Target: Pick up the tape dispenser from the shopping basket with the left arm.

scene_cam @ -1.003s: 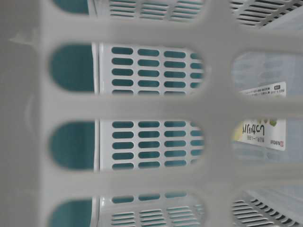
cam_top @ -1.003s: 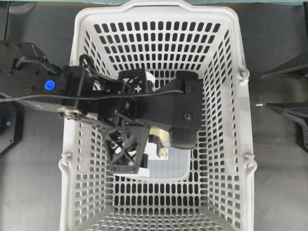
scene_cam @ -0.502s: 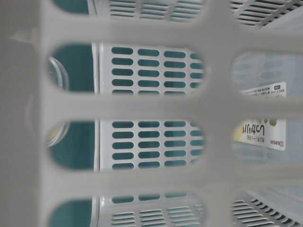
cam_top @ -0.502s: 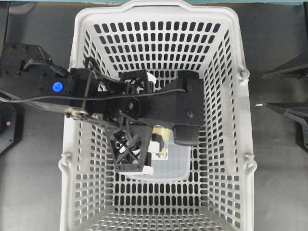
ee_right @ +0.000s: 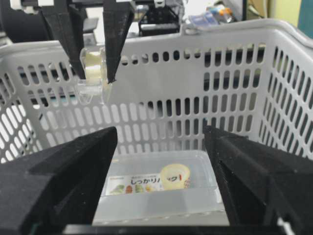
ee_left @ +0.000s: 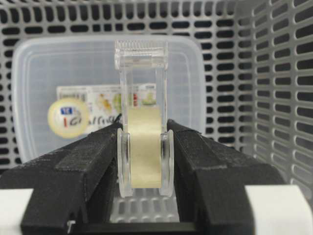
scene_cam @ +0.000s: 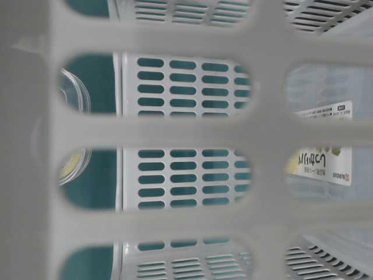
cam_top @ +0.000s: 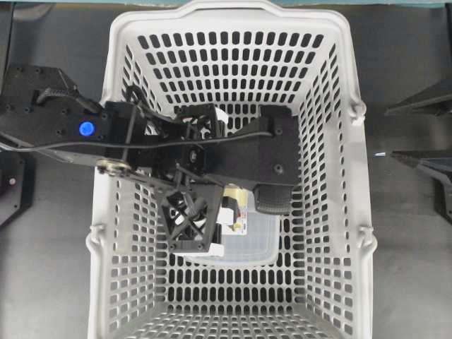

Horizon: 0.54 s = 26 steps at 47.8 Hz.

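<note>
The tape dispenser (ee_left: pixel 144 147) is a clear plastic holder with a pale yellow tape roll. My left gripper (ee_left: pixel 144 126) is shut on it, one black finger on each side of the roll. In the right wrist view the dispenser (ee_right: pixel 93 71) hangs well above the floor of the shopping basket (ee_right: pixel 195 58), near rim height. Overhead, the left arm (cam_top: pixel 141 138) reaches into the basket (cam_top: pixel 360 176) and hides most of the dispenser. The dispenser's clear edge (scene_cam: pixel 76 96) shows at the left of the table-level view. My right gripper (ee_right: pixel 161 142) is open and empty.
A flat translucent lidded container (ee_left: pixel 73 63) with a printed label and a pale yellow disc lies on the basket floor under the dispenser; it also shows overhead (cam_top: pixel 258 240) and in the right wrist view (ee_right: pixel 161 196). Slotted basket walls (ee_left: pixel 279 73) stand close on the right.
The left arm has shifted a little to the right overhead, still holding the dispenser. The dispenser's clear edge has come into the table-level view at the left.
</note>
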Available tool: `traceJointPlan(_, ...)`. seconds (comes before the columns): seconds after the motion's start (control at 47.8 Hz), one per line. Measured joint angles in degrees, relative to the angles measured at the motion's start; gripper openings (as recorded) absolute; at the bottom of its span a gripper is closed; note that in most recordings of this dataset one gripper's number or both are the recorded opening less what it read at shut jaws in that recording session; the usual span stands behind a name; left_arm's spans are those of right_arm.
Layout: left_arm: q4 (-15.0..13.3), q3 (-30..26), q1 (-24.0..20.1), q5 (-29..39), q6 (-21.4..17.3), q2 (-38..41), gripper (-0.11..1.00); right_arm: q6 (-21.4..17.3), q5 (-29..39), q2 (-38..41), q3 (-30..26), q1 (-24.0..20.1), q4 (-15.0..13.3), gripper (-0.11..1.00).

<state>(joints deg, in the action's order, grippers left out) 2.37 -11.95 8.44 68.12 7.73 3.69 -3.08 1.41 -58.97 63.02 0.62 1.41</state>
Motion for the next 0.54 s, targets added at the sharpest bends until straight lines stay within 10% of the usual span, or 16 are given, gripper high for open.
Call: traceJointPlan(0.543,0.00,0.09,0.00,0.00,0.09,0.09,0.29,0.00,0.00,-0.79,0.09,0.00,0.00,0.70)
